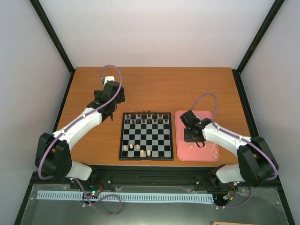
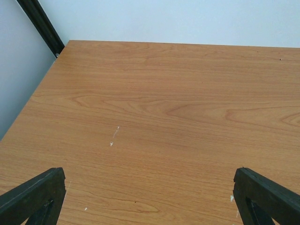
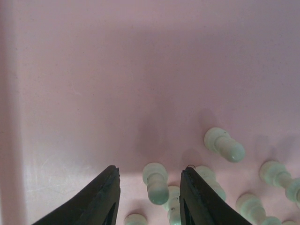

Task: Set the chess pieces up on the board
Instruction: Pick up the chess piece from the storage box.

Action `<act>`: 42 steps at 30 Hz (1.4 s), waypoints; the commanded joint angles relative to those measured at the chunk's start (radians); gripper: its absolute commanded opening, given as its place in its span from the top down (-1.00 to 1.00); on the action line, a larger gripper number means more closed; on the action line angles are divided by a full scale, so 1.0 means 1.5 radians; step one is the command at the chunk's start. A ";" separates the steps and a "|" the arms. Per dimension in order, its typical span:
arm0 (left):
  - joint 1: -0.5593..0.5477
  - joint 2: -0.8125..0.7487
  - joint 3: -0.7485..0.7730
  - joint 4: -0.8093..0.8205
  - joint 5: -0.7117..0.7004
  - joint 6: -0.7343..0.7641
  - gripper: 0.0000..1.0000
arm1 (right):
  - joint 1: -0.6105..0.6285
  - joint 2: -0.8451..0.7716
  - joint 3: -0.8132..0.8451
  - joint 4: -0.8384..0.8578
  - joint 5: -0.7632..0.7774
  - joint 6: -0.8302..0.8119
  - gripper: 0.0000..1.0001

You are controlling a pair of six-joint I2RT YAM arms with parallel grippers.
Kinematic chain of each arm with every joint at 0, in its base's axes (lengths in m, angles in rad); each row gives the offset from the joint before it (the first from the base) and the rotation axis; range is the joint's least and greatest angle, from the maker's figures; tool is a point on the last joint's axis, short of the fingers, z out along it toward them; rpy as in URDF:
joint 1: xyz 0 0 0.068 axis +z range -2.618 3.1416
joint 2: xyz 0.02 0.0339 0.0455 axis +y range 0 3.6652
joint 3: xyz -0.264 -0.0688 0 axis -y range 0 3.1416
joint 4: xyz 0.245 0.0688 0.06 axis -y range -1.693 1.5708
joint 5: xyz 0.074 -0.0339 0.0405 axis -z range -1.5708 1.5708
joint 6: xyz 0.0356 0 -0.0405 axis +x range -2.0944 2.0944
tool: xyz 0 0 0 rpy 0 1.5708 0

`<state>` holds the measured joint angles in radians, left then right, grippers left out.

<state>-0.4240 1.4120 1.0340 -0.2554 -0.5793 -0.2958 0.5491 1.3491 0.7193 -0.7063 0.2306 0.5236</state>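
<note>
The board [image 1: 121, 140] lies at the table's middle, with a few cream chess pieces [image 1: 131, 146] on its near rows and dark pieces [image 1: 145, 116] along its far row. More cream pieces are in the pink tray [image 1: 206, 117] to its right. My right gripper [image 1: 194, 143] is down in that tray. In the right wrist view the right gripper [image 3: 150, 176] is open, and its jaws straddle a standing cream piece [image 3: 157, 183] with a gap on each side. Other pieces [image 3: 225, 145] are close by. My left gripper [image 2: 150, 176] is wide open over bare wood.
The left arm [image 1: 89, 119] reaches out left of the board, its gripper [image 1: 107, 101] near the board's far left corner. The tray floor [image 3: 117, 70] is bare ahead of the right jaws. Black frame posts stand at the table's back corners.
</note>
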 commanded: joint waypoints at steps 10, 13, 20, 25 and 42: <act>-0.005 0.004 0.031 0.004 -0.015 -0.001 -1.00 | -0.017 0.016 -0.015 0.026 -0.012 -0.014 0.43; -0.004 0.004 0.031 0.004 -0.016 -0.001 -1.00 | -0.017 0.020 -0.016 0.026 -0.015 -0.013 0.44; -0.005 0.005 0.030 0.004 -0.017 -0.001 -0.99 | -0.017 0.016 -0.016 0.024 -0.009 -0.010 0.53; -0.005 0.004 0.031 0.003 -0.016 -0.001 -1.00 | -0.017 0.017 -0.015 0.021 -0.009 -0.007 0.68; -0.005 0.005 0.034 0.001 -0.016 -0.002 -0.99 | -0.008 -0.045 0.036 0.006 -0.047 -0.022 0.94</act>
<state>-0.4240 1.4170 1.0393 -0.2554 -0.5915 -0.2958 0.5316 1.3094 0.7151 -0.6910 0.1867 0.5091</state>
